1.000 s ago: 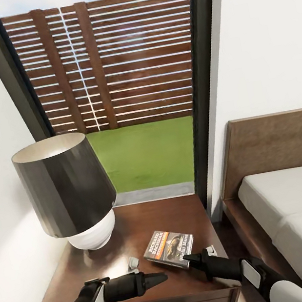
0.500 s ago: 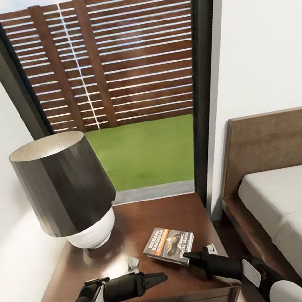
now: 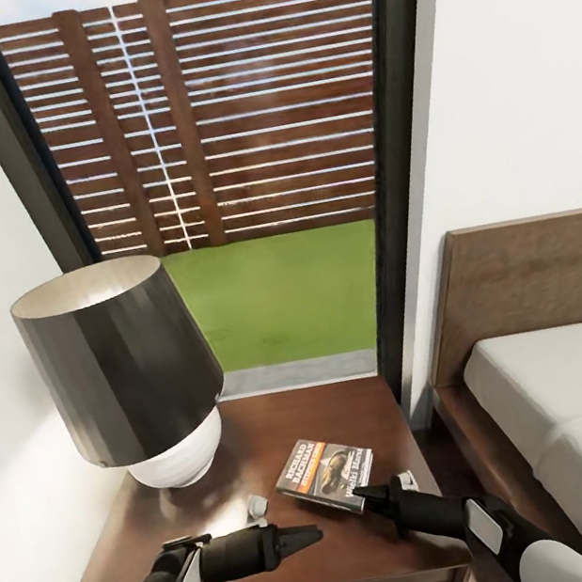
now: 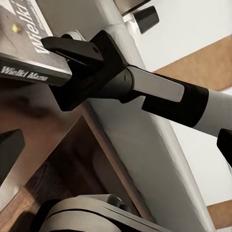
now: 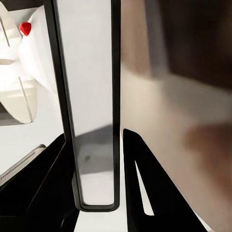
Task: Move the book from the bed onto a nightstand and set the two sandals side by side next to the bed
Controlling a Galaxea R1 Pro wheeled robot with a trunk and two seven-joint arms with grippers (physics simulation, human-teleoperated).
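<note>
so the book (image 3: pixel 326 476) lies flat on the nightstand (image 3: pixel 262 449) tabletop, toward its front right part, cover up with the orange stripe showing, turned at an angle. right end effector (image 3: pixel 363 496) reaches in from the right with its tip at the book's near right corner; in the left wrist view its black fingers (image 4: pixel 72 46) sit above and below the book (image 4: pixel 26 48) edge, closed onto the cover, and the spine text is readable. in the right wrist view a thin grey slab with a dark rim, apparently the book (image 5: pixel 92 111) seen edge-on, stands between the two dark fingers (image 5: pixel 145 183), touching at least one. left end effector (image 3: pixel 310 536) hovers over the front of the tabletop, just left of the book and apart from it, fingers spread wide open, holding nothing. lamp (image 3: pixel 117 360) with a dark shade and round white base stands on the back left of the tabletop, shade tilted. bed (image 3: pixel 555 378) with grey mattress and brown headboard is just right of the nightstand. behind is a tall dark-framed window (image 3: pixel 214 180) with a slatted fence and grass.
</note>
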